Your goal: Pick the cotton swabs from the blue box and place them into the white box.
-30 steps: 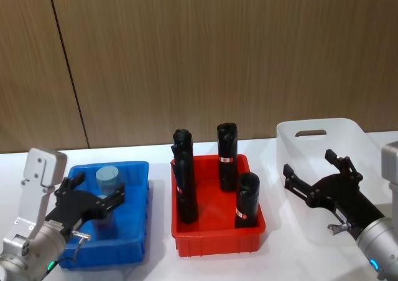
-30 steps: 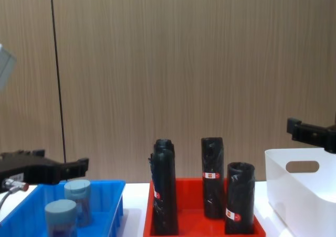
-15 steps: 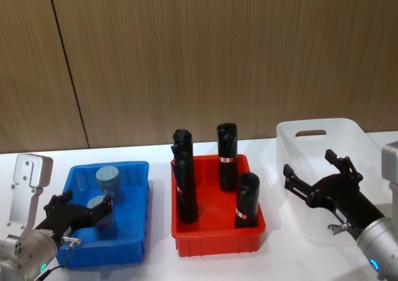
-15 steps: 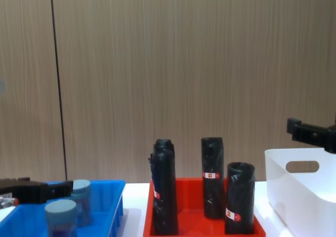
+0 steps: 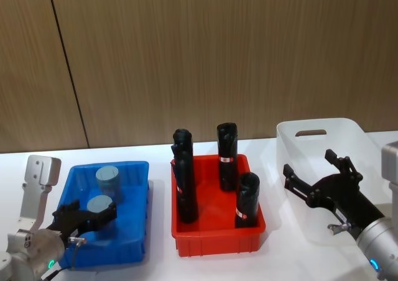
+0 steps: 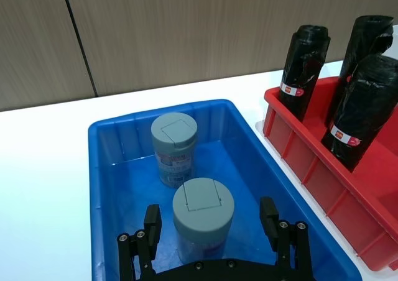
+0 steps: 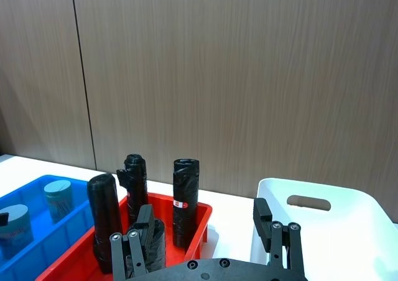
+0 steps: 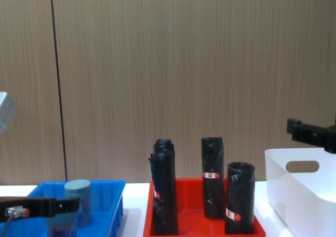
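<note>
Left wrist view puts our left gripper (image 6: 210, 222), fingers spread, astride the near swab jar (image 6: 203, 201) in the blue box (image 6: 106, 169) — the second jar (image 6: 174, 138) just behind, the red tray (image 6: 298, 153) of black rolls (image 6: 303, 63) alongside — while our right gripper (image 5: 309, 163) hangs open by the white box (image 5: 348, 127).

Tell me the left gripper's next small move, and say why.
Probably close the jaws. The left gripper is down in the blue box, open, its jaws flanking the nearer cotton swab jar with gaps on both sides, so it is not gripped yet. The right gripper hangs open by the white box.
</note>
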Available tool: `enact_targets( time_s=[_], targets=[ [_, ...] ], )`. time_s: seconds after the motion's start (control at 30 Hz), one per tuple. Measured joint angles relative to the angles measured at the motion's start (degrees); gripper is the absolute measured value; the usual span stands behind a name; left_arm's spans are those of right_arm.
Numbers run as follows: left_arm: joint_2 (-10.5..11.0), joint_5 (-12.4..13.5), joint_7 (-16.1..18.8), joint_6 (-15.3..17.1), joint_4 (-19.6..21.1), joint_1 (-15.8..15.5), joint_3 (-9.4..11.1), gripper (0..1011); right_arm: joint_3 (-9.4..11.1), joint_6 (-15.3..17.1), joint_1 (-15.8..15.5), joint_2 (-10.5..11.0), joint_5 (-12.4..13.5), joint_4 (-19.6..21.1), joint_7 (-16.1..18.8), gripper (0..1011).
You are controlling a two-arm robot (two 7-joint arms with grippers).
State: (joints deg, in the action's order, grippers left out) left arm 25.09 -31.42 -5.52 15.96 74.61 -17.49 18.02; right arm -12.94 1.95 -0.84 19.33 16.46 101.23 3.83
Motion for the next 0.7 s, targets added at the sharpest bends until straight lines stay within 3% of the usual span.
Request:
enact_targets(
  time_s=[0.7],
  targets=[
    [-2.5,3.3,-3.2,2.2,-7.8,-4.6,0.8,1003,0.0,0.0,0.0,0.0,0.0,0.0,0.0,1002]
  ],
)
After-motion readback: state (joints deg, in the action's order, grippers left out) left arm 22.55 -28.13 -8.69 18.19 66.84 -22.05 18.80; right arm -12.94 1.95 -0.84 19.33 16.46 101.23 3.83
